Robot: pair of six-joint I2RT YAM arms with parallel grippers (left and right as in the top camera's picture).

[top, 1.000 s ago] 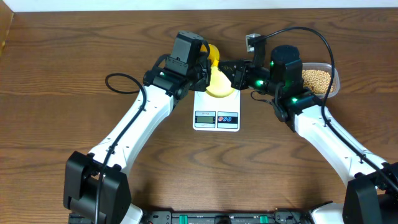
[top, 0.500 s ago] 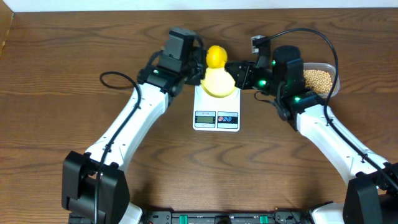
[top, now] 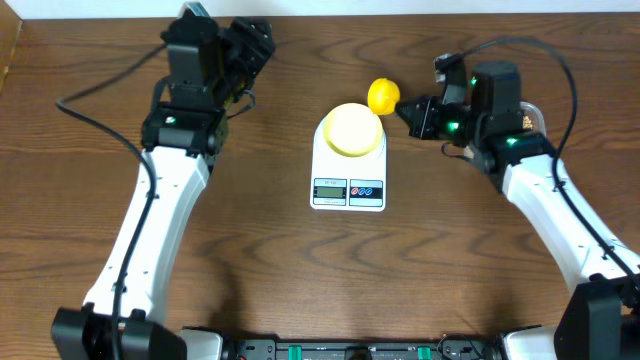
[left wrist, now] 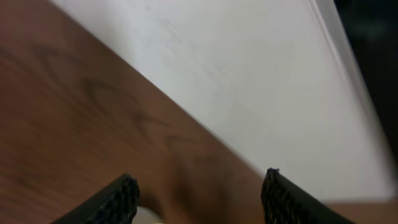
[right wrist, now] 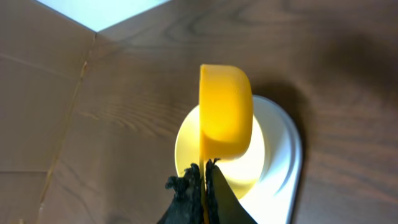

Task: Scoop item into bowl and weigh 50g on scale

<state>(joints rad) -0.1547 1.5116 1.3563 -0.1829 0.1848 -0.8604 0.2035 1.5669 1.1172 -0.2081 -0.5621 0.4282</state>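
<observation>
Seen from above, the pale yellow bowl [top: 337, 129] sits on the far end of the white scale [top: 348, 168] at the middle of the wooden table [top: 250, 260]. The right gripper [top: 413, 113] holds a yellow scoop [top: 383, 96] just beside the bowl's far right rim. The left gripper [top: 250, 45] hangs well apart at the far left.

The left wrist camera shows its fingers [left wrist: 118, 200] spread wide with nothing between them, over bare wood and a white wall [left wrist: 249, 81].

In the right wrist view, the fingers [right wrist: 191, 186] are pinched narrowly on the scoop's handle. The scoop is tipped on edge over the bowl, which stands on the scale.
</observation>
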